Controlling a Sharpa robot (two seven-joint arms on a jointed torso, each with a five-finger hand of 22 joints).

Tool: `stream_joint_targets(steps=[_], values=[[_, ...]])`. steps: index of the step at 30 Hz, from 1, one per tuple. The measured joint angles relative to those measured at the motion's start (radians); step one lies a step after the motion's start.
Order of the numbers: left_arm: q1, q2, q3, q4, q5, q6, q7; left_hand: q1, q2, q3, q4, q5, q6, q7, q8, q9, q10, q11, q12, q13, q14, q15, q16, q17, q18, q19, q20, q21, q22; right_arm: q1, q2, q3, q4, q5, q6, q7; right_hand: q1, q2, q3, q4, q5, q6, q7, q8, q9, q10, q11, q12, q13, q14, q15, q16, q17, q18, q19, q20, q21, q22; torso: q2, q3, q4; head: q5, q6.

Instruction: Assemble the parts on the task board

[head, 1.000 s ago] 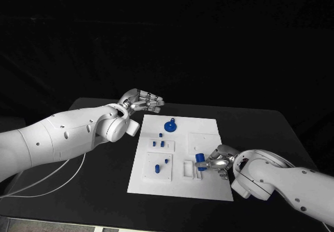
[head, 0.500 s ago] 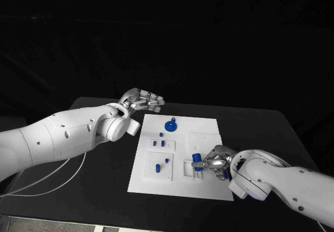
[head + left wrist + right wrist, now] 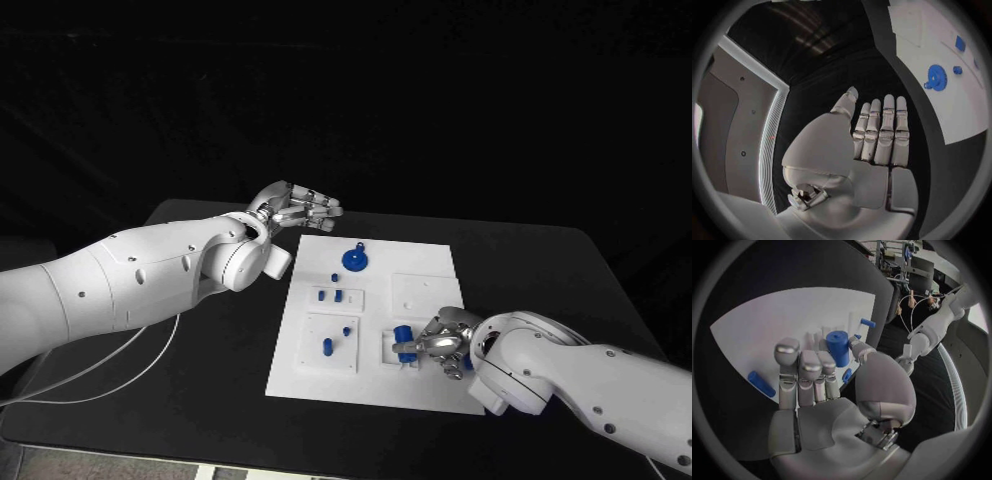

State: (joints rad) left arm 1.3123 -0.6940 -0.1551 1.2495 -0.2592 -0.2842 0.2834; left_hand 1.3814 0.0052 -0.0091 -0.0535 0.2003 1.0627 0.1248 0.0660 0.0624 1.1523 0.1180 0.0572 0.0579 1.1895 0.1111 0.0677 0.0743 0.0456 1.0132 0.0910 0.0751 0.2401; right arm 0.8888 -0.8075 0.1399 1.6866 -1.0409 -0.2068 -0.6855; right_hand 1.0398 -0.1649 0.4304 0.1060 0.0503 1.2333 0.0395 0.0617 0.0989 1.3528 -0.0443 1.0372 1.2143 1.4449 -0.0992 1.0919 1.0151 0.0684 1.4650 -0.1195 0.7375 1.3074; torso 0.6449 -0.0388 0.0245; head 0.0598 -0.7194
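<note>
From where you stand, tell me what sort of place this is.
Probably a robotics test bench: a black table carrying one white task board with small blue parts, dark backdrop behind.

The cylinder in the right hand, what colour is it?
Blue. The cylinder held by the right hand shows best in the right wrist view.

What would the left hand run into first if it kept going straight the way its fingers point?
Probably nothing on the board. The left hand is open past the far left corner of the task board, fingers aimed across its far edge. The blue gear lies nearer, out of that line. Depth is uncertain.
</note>
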Motion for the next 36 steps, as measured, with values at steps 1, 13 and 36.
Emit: stream_joint_targets(steps=[1,13,36], values=[[0.0,0.0,0.0,0.0,0.0,0.0,0.0,0.0,0.0,0.0,0.0,0.0,0.0,0.0,0.0,0.0,0.0,0.0,0.0,0.0,0.0,0.0,0.0,0.0,0.0,0.0,0.0,0.0,-0.003,0.001,0.002,-0.001,-0.002,0.0,0.0,-0.001,-0.001,-0.001,0.0,0.0,0.0,0.0,0.0,0.004,0.0,0.0,0.0,0.0,0.0,0.0,0.0,0.0,0.0,0.0,0.0,0.0,0.0,0.0,0.0,0.0,0.0,0.001,0.0],[0.0,-0.001,0.0,0.001,0.0,0.001,0.0,0.0,0.0,-0.003,0.003,0.0,0.0,0.0,0.0,0.0,0.0,0.0,0.0,0.0,0.0,0.0,0.0,0.0,0.0,0.0,0.0,0.004,-0.008,0.001,0.026,-0.008,-0.016,-0.003,0.001,0.0,-0.004,-0.004,-0.009,0.001,0.0,0.0,0.0,0.004,-0.004,0.0,0.0,0.0,-0.001,0.0,0.0,0.0,0.0,0.0,0.0,0.0,0.0,0.0,0.0,0.0005,0.0001,0.004,0.0],[0.0,0.01,0.0,-0.004,0.018,0.003,-0.002,0.0,0.0,-0.009,0.009,0.0,-0.004,0.004,0.0,0.0,-0.004,0.004,0.0,0.0,0.0,0.0,0.0,0.0,0.0,0.004,0.004,0.004,-0.017,0.005,0.037,-0.022,-0.034,-0.054,0.007,0.008,0.008,-0.061,-0.241,0.139,0.0,-0.011,0.001,0.01,-0.011,-0.011,0.003,-0.031,-0.013,0.0,0.0,-0.029,-0.012,0.0,0.0,0.0,-0.018,0.0,0.0,0.0006,-0.0011,0.005,-0.002]])
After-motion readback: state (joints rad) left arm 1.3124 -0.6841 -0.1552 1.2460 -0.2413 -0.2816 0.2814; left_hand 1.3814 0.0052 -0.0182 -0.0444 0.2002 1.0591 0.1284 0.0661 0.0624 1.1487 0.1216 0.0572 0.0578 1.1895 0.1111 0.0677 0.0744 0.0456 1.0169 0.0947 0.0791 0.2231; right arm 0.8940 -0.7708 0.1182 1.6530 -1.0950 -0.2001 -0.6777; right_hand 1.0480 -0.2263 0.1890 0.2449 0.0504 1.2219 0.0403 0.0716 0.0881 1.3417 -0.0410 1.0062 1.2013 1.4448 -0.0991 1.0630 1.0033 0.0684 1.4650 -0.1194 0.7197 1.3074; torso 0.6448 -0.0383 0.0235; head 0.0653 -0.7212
